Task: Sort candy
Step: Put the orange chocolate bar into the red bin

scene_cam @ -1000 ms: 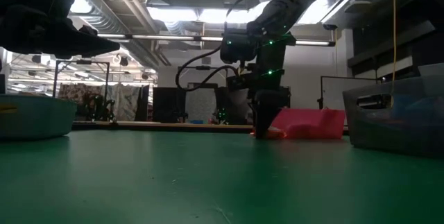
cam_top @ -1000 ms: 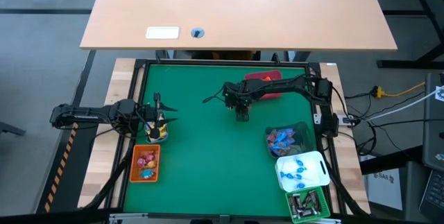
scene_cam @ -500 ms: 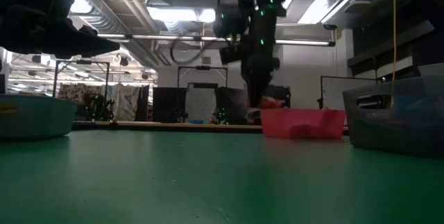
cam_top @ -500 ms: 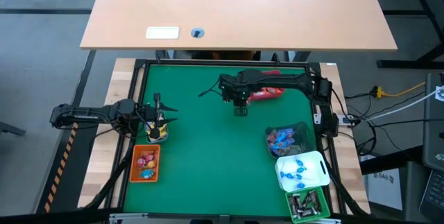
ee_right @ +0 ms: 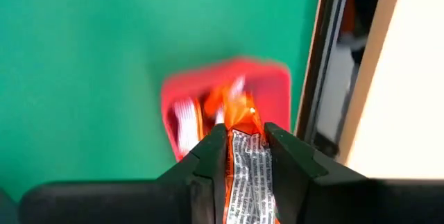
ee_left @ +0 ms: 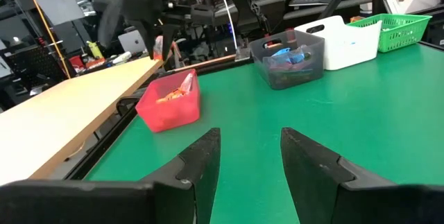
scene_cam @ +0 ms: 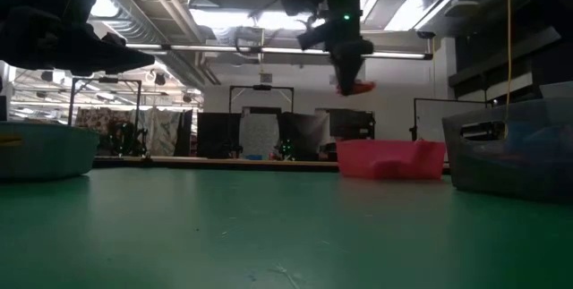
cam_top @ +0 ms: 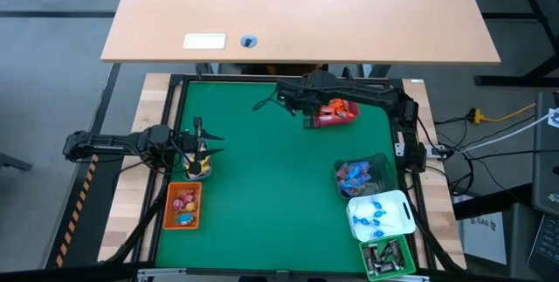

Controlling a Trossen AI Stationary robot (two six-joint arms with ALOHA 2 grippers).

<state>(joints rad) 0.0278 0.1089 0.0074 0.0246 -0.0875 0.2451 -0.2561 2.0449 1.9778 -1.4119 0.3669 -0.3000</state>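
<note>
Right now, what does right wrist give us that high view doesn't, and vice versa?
Right wrist only: the right gripper clamped on an orange-red candy, silver printed wrapper side showing.

High view only: the left gripper open near the table's left edge, beyond the orange bin, plus the clear bin, white bin and green bin along the right side.

Both: the red bin holding orange-red candies, with the right gripper above or just beside it at the far edge of the green mat.
</note>
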